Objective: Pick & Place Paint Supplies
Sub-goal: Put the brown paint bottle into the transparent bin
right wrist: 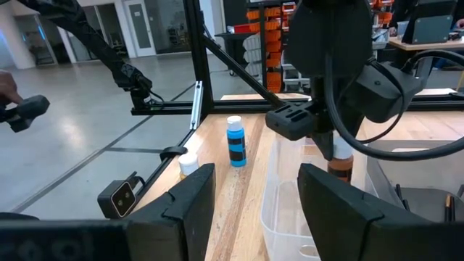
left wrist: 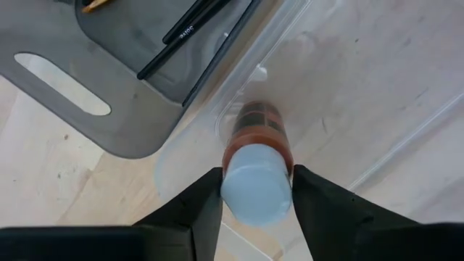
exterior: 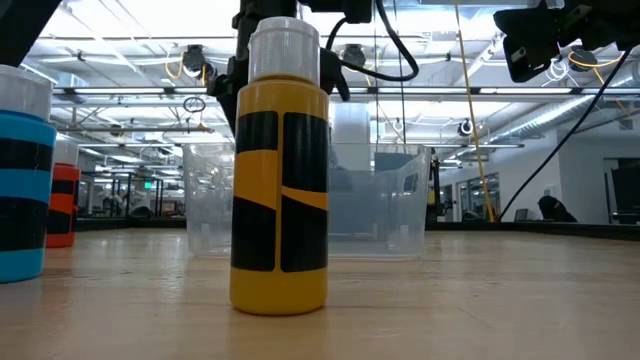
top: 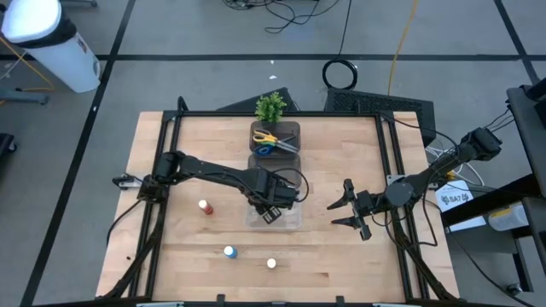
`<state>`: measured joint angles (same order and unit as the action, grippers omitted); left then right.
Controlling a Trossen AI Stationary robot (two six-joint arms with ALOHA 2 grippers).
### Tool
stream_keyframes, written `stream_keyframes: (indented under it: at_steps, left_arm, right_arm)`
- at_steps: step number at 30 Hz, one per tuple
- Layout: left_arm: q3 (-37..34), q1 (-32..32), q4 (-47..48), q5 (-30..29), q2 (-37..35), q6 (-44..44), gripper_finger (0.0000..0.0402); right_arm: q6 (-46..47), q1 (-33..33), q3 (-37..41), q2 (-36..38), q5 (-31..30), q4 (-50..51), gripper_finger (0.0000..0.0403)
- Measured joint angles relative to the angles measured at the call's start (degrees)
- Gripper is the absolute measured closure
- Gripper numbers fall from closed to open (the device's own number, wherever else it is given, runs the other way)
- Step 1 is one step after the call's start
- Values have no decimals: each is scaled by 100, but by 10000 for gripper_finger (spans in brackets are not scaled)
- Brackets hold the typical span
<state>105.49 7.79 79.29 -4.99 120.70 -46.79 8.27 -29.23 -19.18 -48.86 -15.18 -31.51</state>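
Note:
A brown paint bottle (left wrist: 259,122) with a white cap hangs in my left gripper (left wrist: 255,181) over the clear bin (top: 294,220) at mid-table. Three more bottles stand upright on the wood: red (top: 205,206), blue (top: 229,251) and yellow with a white cap (top: 271,263), which fills the low view (exterior: 278,170). Scissors (top: 271,141) and thin dark brushes (left wrist: 196,29) lie in the dark bin (top: 290,128) beyond the clear one. My right gripper (top: 348,210) hovers open to the right of the clear bin, touching nothing. My left gripper pinches the brown bottle by its white cap (left wrist: 254,190), one finger (left wrist: 203,199) on each side. The fingers come from above, pointing down. The bottle hangs upright below them inside the clear bin's outline (right wrist: 339,163); whether its base touches the bin floor, I cannot tell.
A small green potted plant (top: 270,107) stands at the table's far edge behind the dark bin. A black frame (top: 171,128) rims the table. Bare wood lies along the near edge around the blue and yellow bottles.

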Motion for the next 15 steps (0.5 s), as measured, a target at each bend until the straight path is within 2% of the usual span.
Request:
stream_keyframes:
  at_steps: [8,15]
  left_arm:
    - [0,-65,44,149,-82,128,219]
    - [-1,-47,42,51,-645,56,218]
  right_arm:
    - [0,0,0,0,2,2,220]
    - [1,0,0,0,4,2,220]
